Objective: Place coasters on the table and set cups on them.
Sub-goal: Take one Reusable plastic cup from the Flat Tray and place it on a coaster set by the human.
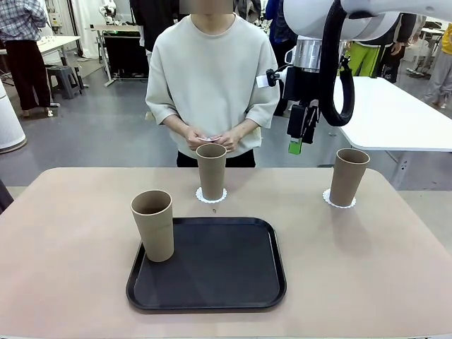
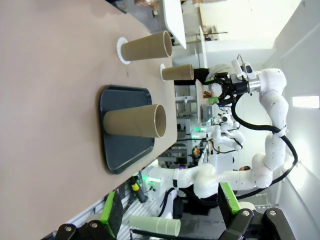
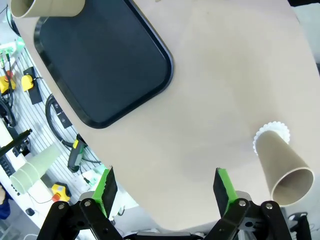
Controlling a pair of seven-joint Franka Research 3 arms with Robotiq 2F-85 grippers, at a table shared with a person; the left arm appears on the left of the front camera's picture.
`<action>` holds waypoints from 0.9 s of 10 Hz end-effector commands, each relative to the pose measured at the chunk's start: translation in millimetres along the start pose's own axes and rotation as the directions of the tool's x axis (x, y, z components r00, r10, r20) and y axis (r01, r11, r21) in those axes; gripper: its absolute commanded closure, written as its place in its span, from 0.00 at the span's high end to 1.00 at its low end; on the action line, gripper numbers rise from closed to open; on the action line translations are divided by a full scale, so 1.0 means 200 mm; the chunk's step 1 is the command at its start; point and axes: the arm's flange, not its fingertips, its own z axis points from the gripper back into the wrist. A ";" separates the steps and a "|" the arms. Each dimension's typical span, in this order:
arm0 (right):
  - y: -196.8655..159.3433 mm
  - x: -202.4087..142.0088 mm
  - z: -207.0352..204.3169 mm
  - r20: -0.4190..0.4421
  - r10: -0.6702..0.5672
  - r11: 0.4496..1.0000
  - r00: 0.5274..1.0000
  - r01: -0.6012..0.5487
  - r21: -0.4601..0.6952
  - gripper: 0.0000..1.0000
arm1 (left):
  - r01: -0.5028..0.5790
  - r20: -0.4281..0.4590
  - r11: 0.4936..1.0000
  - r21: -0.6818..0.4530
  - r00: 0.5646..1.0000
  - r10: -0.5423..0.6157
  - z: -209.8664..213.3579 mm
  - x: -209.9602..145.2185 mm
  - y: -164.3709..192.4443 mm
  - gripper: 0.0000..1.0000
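The left jaws are seen along the bottom edge of the left wrist view, spread wide, their green pads [image 2: 111, 212] well apart and nothing held between them. The right jaws are shown likewise at the bottom of the right wrist view: the green fingertips [image 3: 223, 186] are set far apart over the bare desk [image 3: 225, 75], and nothing is gripped.

In the front view, the beige desk is spread across the lower half of the frame. Nearest, at lower centre, a black rounded-square tray [image 1: 219, 272] is laid flat on it. A tan paper cup, the tray cup [image 1: 153, 224], is stood upright on the tray's left part, close to the left rim. Just beyond the tray's far edge, at centre frame, the middle cup [image 1: 211, 169] is set upright on a white scalloped doily, the middle coaster [image 1: 211, 196], whose lacy edge is seen around the cup's base. Well apart, right of centre, the right-hand cup [image 1: 348, 176] is stood likewise on the right-hand coaster [image 1: 339, 200].

In the upper right, the right arm [image 1: 307, 18] is hung high over the desk, jaws pointed down and apart from every cup.

At top centre, a person [image 1: 212, 70] in a pale sweatshirt is seen behind the desk. Something small and white [image 1: 209, 138] is held between the person's hands [image 1: 229, 135]; what it is cannot be made out.
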 end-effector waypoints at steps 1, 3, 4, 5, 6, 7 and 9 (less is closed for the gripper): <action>-0.01 0.00 -0.01 -0.011 0.005 1.000 1.000 -0.005 -0.010 1.00 | 0.010 0.005 1.000 -0.013 1.000 -0.010 0.01 0.00 -0.01 1.00; -0.01 0.00 -0.01 -0.011 0.005 1.000 1.000 -0.005 -0.010 1.00 | 0.010 0.005 1.000 -0.013 1.000 -0.010 0.01 0.00 -0.01 1.00; -0.01 0.00 -0.01 -0.011 0.005 1.000 1.000 -0.005 -0.010 1.00 | 0.010 0.005 1.000 -0.013 1.000 -0.010 0.01 0.00 -0.01 1.00; 0.00 0.00 0.00 0.000 0.000 1.000 1.000 0.000 0.000 1.00 | 0.010 0.005 1.000 -0.013 1.000 -0.010 0.01 0.00 -0.01 1.00; -0.07 -0.12 -0.07 0.107 -0.041 0.996 0.993 0.033 0.078 1.00 | 0.010 0.005 1.000 -0.013 1.000 -0.010 0.01 0.00 -0.01 1.00; -0.11 -0.22 -0.19 0.161 -0.104 0.988 0.981 0.083 0.133 1.00 | 0.010 0.005 1.000 -0.013 1.000 -0.010 0.01 0.00 -0.01 1.00; -0.17 -0.40 -0.25 0.368 -0.200 0.951 0.908 0.089 0.296 1.00 | 0.010 0.005 1.000 -0.013 1.000 -0.010 0.01 0.00 -0.01 1.00</action>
